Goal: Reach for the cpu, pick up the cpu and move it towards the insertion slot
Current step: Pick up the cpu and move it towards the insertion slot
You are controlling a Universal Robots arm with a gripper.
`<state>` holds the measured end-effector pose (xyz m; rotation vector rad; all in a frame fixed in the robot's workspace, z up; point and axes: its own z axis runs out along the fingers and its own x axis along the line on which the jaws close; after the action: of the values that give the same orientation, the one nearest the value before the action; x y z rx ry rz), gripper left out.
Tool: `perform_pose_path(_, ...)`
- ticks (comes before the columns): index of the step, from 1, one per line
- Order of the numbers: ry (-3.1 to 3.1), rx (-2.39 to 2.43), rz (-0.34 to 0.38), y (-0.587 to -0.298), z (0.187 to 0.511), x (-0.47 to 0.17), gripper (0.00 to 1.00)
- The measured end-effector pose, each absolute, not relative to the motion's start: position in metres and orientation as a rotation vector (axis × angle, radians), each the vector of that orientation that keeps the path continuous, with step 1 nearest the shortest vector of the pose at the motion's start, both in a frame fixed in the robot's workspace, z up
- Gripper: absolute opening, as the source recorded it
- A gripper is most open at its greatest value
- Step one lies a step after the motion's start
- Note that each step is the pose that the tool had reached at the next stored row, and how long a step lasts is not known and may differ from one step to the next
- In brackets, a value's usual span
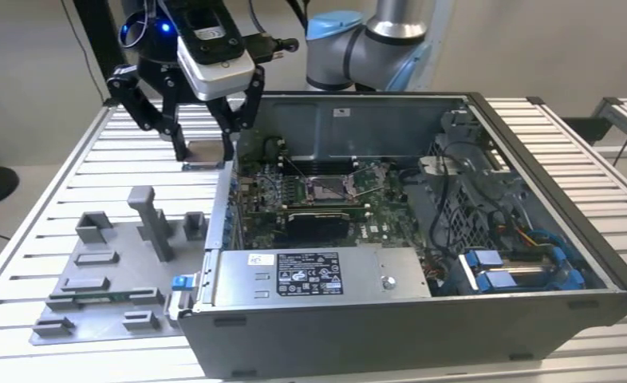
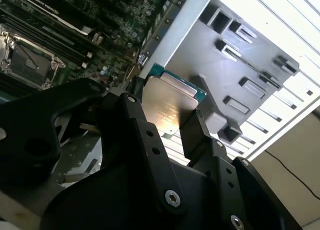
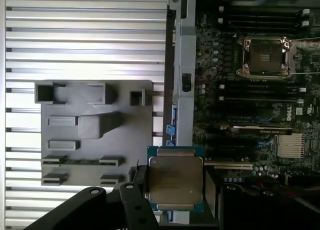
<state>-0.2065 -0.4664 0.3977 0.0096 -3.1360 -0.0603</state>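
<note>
The cpu (image 1: 203,165) is a small pale silver square plate with a green rim, held flat between my gripper's (image 1: 205,152) black fingers. It hangs above the slatted table, just outside the computer case on the exterior view's left. Both wrist views show the cpu (image 2: 170,104) (image 3: 175,182) clamped by two opposite edges, with a finger (image 2: 192,132) (image 3: 139,182) on each side. The insertion slot (image 1: 329,187) (image 2: 27,60) (image 3: 265,56), a square socket with a shiny metal frame and dark centre, lies uncovered on the green board inside the case.
A grey fixture plate (image 1: 100,279) (image 3: 95,130) with raised blocks lies on the table on the exterior view's left of the case. The open case (image 1: 399,120) has tall walls, a power supply (image 1: 313,275) at the front and cables (image 1: 484,231) on the exterior view's right.
</note>
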Motion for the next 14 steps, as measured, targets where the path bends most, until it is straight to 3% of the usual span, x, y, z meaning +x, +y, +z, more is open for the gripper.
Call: perform_pose_path(14, -3.136, 0.01, -0.06, -0.466, 0.398, -0.187, 0.0)
